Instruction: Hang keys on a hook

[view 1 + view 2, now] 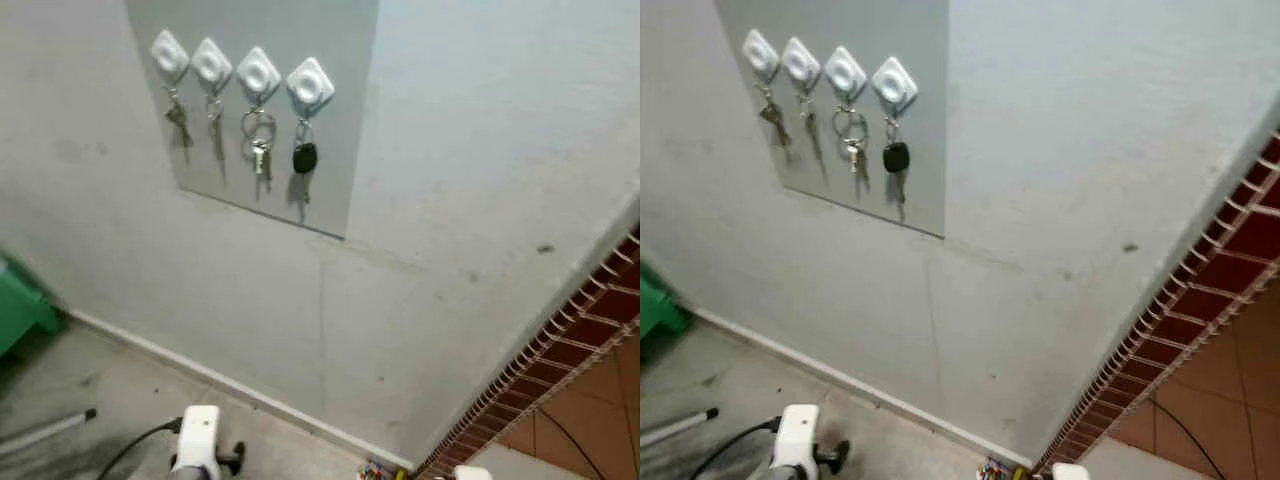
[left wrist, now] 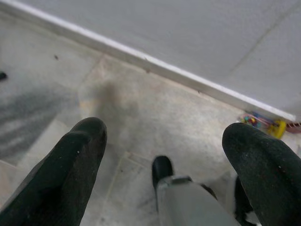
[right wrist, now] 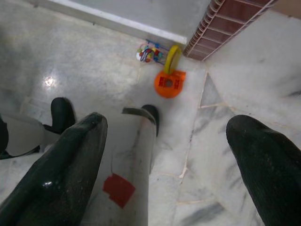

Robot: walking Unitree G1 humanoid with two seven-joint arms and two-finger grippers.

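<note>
We judged the main risk to lie in the distance: the four white square plastic hooks [image 1: 240, 66] sat high on the grey rectangular wall panel [image 1: 330, 150], at about eleven o'clock in the head view, while both arms hung low near the floor. Any reach from there would call for a long lift toward a small target, and a poor line-up could knock a hanging bunch loose or scrape the panel. A second worry, as we read it, was that every hook already carried something, so a further ring would have to share a peg and could slip off.

The left gripper [image 2: 164, 155] pointed down at the pale marble floor [image 2: 141, 108], its two black fingers [image 2: 70, 165] spread wide with nothing between them. The right gripper [image 3: 164, 155] hung likewise, fingers [image 3: 263, 160] far apart and holding nothing, above a small heap of bright plastic toys [image 3: 164, 70] by the red brick wall corner [image 3: 225, 19].

The keys themselves hung on the panel: two small silver bunches [image 1: 180, 120] on the hooks toward nine o'clock, then a silver key on a large ring [image 1: 258, 135], and at the three o'clock end a key with a black oval fob [image 1: 305, 158]. All hung straight down, each close beside its neighbour but apart from it. A green plastic object [image 1: 20, 305] stood at the nine o'clock edge.
</note>
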